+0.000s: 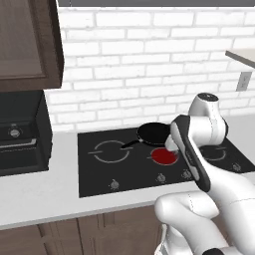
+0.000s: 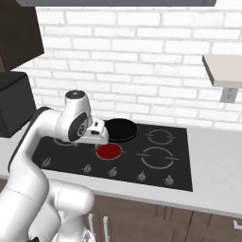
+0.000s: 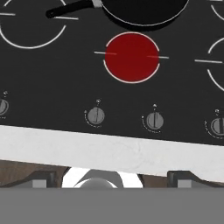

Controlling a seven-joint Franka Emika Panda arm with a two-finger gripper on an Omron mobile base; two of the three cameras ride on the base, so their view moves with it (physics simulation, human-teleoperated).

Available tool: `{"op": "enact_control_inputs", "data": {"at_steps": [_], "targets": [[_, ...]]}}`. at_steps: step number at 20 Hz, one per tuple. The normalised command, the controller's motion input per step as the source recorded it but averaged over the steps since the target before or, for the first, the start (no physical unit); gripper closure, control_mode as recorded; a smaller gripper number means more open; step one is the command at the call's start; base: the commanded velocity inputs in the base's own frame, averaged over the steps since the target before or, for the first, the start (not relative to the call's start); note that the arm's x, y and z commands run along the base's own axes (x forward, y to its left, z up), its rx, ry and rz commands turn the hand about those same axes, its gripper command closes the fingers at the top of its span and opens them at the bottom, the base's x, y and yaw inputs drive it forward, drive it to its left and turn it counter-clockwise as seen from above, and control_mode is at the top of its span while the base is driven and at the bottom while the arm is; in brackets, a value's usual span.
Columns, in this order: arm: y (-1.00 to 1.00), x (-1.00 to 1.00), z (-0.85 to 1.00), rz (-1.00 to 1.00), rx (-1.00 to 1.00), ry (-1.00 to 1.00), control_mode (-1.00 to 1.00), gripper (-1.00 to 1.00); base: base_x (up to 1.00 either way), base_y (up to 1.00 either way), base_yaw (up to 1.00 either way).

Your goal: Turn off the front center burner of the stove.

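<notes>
On the flat black glass stove [image 3: 52,70], the round red-centred front center burner [image 3: 132,57] sits mid-frame, black round frying pan [image 3: 142,11] just above, small grey knobs [image 3: 154,120] below.

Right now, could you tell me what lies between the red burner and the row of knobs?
In the hand view, only bare black glass separates the front center burner from the knobs; nothing stands there.

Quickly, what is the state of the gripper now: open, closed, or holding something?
Gripper: open, holding nothing; its fingertips sit wide apart above the counter edge, short of the stove knobs.
</notes>
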Motion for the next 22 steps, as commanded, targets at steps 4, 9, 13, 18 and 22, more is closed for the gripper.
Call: {"op": "enact_control_inputs", "data": {"at_steps": [4, 9, 13, 18, 22], "targets": [[0.22, 0.26, -0.21, 0.03, -0.04, 0.09, -1.0, -1.0, 0.0, 0.0, 0.0], [0.24, 0.29, -0.33, 0.02, -0.05, 0.1, -1.0, -1.0, 0.0, 0.0, 0.0], [0.16, 0.2, -0.41, 0.0, -0.01, 0.12, -1.0, -1.0, 0.0, 0.0, 0.0], [0.04, 0.01, -0.48, 0.0, 0.0, 0.05, -1.0, -1.0, 0.0, 0.0, 0.0], [0.0, 0.0, -0.43, 0.0, 0.04, 0.0, -1.0, -1.0, 0.0, 0.0, 0.0]]}}
